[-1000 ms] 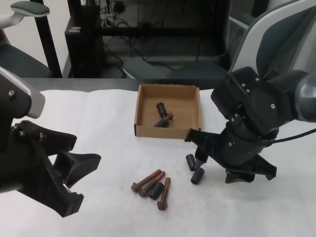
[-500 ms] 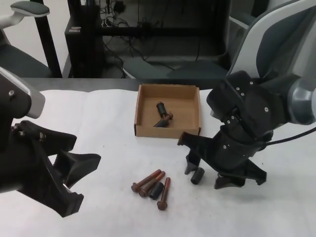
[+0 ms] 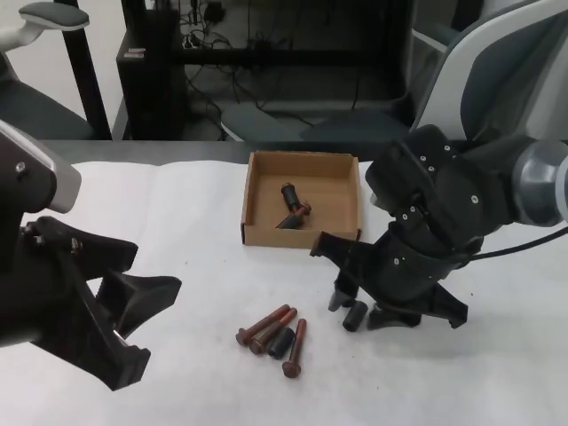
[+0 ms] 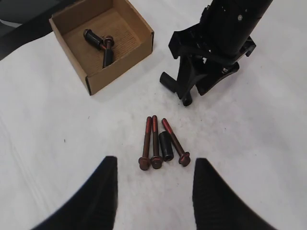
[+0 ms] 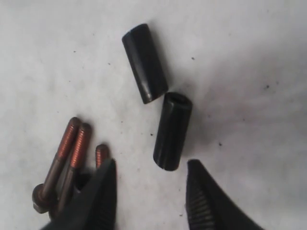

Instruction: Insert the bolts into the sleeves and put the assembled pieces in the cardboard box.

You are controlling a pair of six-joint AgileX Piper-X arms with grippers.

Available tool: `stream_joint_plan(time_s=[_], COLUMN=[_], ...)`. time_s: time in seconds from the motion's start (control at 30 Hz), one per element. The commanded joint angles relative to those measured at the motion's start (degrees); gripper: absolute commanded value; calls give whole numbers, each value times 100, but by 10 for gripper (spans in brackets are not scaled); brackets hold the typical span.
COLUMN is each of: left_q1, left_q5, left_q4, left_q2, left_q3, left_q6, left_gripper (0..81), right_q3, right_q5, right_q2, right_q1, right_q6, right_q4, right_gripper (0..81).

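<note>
Right tool [image 5: 151, 175] spread open, hanging right over two black cylindrical sleeves [image 5: 173, 130] lying on the white worktop [image 3: 177, 222], near the brown cardboard box [image 3: 300, 236]. Left tool [image 4: 153, 191] open too, off to the left of three coppery bolts [image 4: 154, 139].

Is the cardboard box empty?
No, two black sleeved bolts lie inside the brown cardboard box.

Right gripper [image 5: 151, 167], jaws parted, frames the end of one sleeve [image 5: 172, 129]; a second sleeve [image 5: 144, 62] lies just beyond it — tight. Bolts [image 5: 72, 153] crowd one finger's side. A strip of bench [image 3: 195, 257] separates them from the cardboard box [image 3: 257, 235] — passable.
</note>
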Motion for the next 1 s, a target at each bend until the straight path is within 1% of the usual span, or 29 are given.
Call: stream_joint_plan(time_s=[0.0,0.2,0.3,0.43,0.47,0.67,0.97], left_q1=[8,8,8,8,8,8,8], left_q5=[-45,-43,-43,-43,-43,-43,-43], left_q4=[-73,-73,-73,-73,-73,-73,-73], left_q2=[-56,-56,-56,-56,-56,-56,-56], left_q3=[-9,-9,-9,-9,-9,-9,-9], left_q6=[6,76,273,348,348,348,348], left_gripper=[491,491,491,491,491,491,491], right_q3=[-95,-178,-187,-269,-293,-335,-606], right_q5=[-128,-356,-361,-278,-220,-80,48], right_q2=[107,373,395,395,395,399,607], right_q1=[15,15,15,15,15,15,15], right_q6=[1,12,-7,-32,-32,-77,209], right_q4=[-239,-247,-189,34,71,86,95], right_gripper=[374,374,389,489,501,498,498])
